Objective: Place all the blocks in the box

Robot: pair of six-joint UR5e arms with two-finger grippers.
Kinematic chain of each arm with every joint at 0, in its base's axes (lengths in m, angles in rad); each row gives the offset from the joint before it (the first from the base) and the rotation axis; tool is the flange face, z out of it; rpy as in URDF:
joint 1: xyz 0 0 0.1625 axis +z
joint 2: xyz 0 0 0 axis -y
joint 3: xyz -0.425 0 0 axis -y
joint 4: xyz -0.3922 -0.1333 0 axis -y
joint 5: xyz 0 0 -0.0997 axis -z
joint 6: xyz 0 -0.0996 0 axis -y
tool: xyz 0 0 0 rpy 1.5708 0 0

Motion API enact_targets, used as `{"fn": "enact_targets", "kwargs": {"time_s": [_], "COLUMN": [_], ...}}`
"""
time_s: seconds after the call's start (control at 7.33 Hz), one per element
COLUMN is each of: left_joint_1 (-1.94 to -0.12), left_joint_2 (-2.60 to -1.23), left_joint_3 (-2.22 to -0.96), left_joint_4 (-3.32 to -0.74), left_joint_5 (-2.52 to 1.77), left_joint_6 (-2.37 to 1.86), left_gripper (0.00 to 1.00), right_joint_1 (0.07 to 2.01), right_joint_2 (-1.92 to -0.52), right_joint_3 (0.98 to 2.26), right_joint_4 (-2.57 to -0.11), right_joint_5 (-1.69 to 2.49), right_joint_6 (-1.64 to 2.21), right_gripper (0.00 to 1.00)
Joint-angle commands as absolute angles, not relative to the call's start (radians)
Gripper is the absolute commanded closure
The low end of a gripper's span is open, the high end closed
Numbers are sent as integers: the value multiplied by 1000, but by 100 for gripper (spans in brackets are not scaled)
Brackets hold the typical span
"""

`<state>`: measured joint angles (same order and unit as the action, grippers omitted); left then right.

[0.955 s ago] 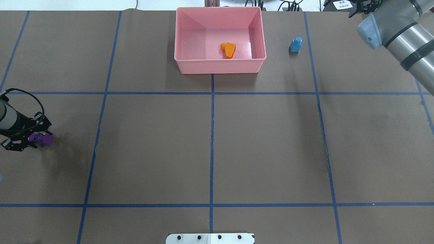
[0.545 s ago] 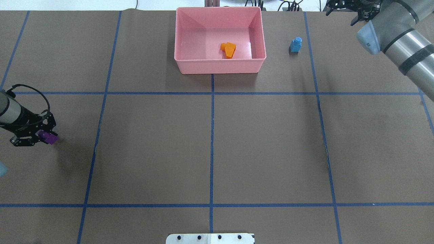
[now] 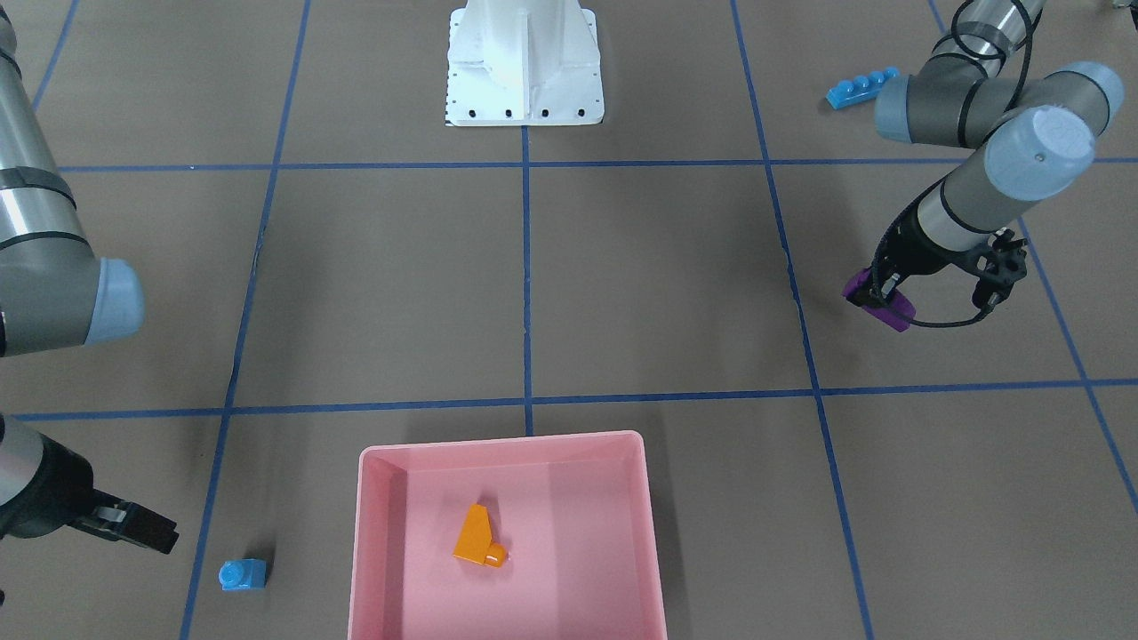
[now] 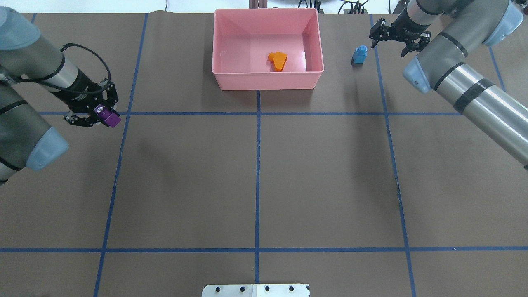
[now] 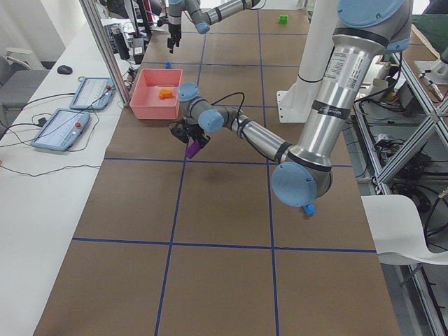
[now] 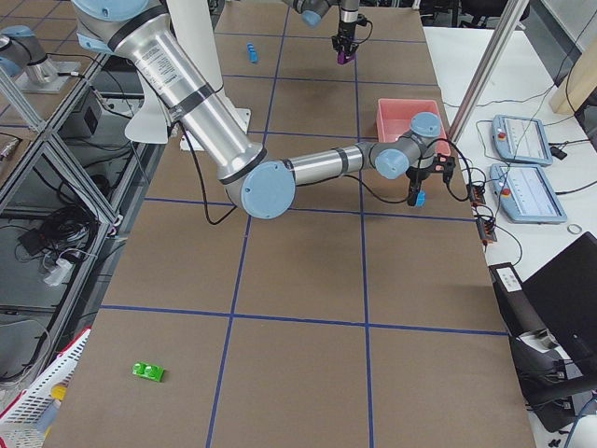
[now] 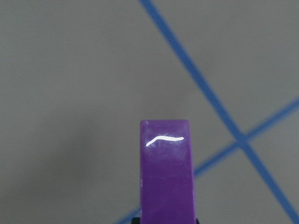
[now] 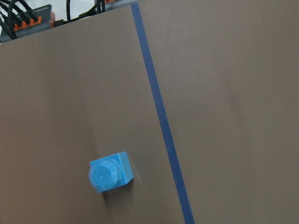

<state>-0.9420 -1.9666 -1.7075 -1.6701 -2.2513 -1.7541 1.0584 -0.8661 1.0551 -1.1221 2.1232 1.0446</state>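
One orange sloped block (image 4: 278,60) in box (image 4: 266,80) | left gripper (image 4: 100,116) clamps glossy purple block (image 7: 167,172)

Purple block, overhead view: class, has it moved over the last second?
Yes. The purple block, held in the left gripper, has travelled up and right, nearer the pink box and the tape crossing.

We have the left arm (image 4: 24,103) bent in from the side, left gripper (image 4: 99,116) clamped on a purple sloped plastic brick (image 4: 110,120) held above the table. Right arm (image 4: 466,86) stretched far forward, right gripper (image 4: 394,41) pointing down, jaws spread.
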Motion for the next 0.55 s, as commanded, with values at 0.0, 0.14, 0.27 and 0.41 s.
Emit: {"fn": "enact_targets", "kwargs": {"time_s": [0.0,0.14,0.27,0.41], "left_joint_1": [-968,-974,-974,-976], "left_joint_2": [-2196,-2301,-2444,-2564], "left_joint_3": [-1694,-1656,-1522,-1385], "left_joint_4": [-1554,-1558,-1563,-1572], "left_joint_5": [-2247,-2250,-2249,-2247], "left_joint_6": [-1755,-1753,-1764,-1763], "left_gripper": [100,100,100,100], "right_joint_1": [1020,1016,1006,999], "right_joint_2": [-810,-757,-730,-723], "right_joint_3": [933,875,826,771], "right_joint_4": [-1028,-1025,-1011,-936], "right_joint_5": [2077,2041,2004,1988], "right_joint_6": [1048,1048,1048,1048], "right_gripper": [0,0,0,0]}}
